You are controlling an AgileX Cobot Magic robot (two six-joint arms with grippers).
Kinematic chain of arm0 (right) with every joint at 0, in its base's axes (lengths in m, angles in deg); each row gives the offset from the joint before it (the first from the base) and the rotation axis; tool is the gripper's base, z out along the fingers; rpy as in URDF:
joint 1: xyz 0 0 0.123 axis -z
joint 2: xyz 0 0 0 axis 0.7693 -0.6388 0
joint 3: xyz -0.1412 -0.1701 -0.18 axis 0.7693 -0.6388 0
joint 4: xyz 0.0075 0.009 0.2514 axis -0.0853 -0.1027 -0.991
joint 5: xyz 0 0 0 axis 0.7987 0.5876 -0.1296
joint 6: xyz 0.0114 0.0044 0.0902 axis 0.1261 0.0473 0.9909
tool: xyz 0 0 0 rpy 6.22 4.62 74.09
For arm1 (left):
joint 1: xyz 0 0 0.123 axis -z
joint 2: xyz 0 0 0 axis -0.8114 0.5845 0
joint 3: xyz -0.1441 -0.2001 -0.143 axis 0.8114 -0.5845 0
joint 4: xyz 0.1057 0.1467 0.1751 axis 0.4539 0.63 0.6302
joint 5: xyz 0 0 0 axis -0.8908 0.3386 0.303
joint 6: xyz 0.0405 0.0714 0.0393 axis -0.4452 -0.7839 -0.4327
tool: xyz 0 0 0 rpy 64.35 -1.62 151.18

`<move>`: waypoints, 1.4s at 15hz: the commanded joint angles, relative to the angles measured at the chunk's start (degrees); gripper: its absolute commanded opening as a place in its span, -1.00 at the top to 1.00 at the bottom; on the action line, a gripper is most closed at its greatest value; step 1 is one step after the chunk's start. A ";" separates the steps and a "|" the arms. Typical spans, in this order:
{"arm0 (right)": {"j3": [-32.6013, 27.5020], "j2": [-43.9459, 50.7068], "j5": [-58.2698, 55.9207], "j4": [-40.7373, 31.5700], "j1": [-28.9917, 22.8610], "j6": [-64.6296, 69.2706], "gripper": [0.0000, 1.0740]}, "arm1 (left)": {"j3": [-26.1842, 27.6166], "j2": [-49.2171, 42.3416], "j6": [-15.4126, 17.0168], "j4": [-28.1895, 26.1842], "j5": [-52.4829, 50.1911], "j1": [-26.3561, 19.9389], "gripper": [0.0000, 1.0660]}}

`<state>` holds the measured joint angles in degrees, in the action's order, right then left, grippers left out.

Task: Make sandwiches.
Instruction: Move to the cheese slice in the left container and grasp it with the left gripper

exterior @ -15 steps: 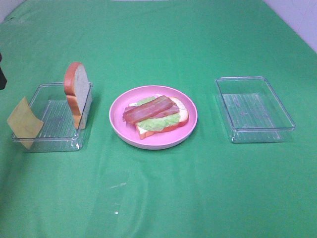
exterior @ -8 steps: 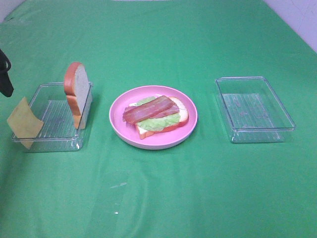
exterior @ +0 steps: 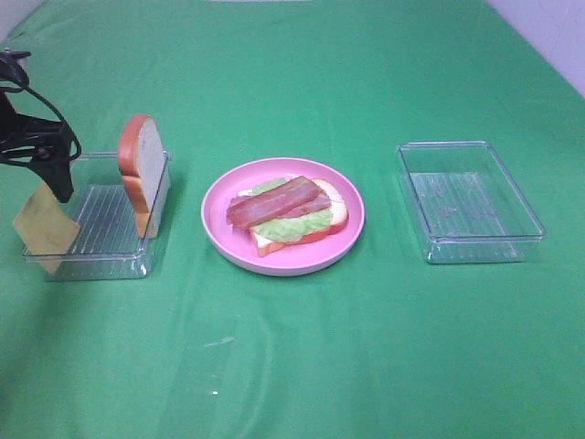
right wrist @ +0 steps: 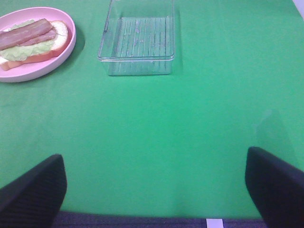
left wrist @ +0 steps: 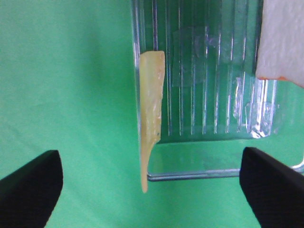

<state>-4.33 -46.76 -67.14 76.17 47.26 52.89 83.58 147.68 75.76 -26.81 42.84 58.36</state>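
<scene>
On the pink plate (exterior: 219, 229) lies a bread slice (exterior: 336, 212) topped with a lettuce leaf (exterior: 292, 226) and bacon strips (exterior: 274, 203). A second bread slice (exterior: 142, 169) stands upright against the right wall of the left clear tray (exterior: 101, 261). The yellow cheese square (exterior: 44, 229) leans on that tray's outer corner. My left gripper (exterior: 60, 181) hangs open just above the cheese. In the left wrist view the cheese (left wrist: 151, 109) shows edge-on between the wide-apart fingers (left wrist: 29, 190), with the bread (left wrist: 282, 42) beyond. My right gripper (right wrist: 154, 194) is open over bare cloth.
An empty clear tray (exterior: 468, 240) sits right of the plate; the right wrist view shows this tray (right wrist: 137, 64) and the plate (right wrist: 66, 50) ahead. Green cloth covers the table. A pale wall shows at the far right corner.
My left arm has come in from the left edge and moved right, and now sits above the cheese at the left tray. Food, plate and trays have not moved.
</scene>
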 commanded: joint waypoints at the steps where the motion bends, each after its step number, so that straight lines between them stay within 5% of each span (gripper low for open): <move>1: 0.11 1.89 -0.06 0.00 0.29 -0.52 -0.81 | 1.72 1.83 0.92 0.17 1.03 0.40 -0.74; 12: 0.11 1.89 -0.06 0.00 0.29 -0.52 -0.81 | 1.83 7.10 -0.17 0.34 0.34 0.40 -0.65; 16: 0.11 1.89 -0.06 0.00 0.29 -0.52 -0.81 | 1.83 7.10 -0.17 0.40 -0.92 0.40 -0.11; 21: 0.11 1.89 -0.06 0.00 0.29 -0.52 -0.81 | 1.83 7.10 0.29 0.40 -1.83 0.40 0.80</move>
<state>-4.33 -46.76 -67.14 76.17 47.26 52.89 85.30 154.55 75.71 -26.47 41.13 58.36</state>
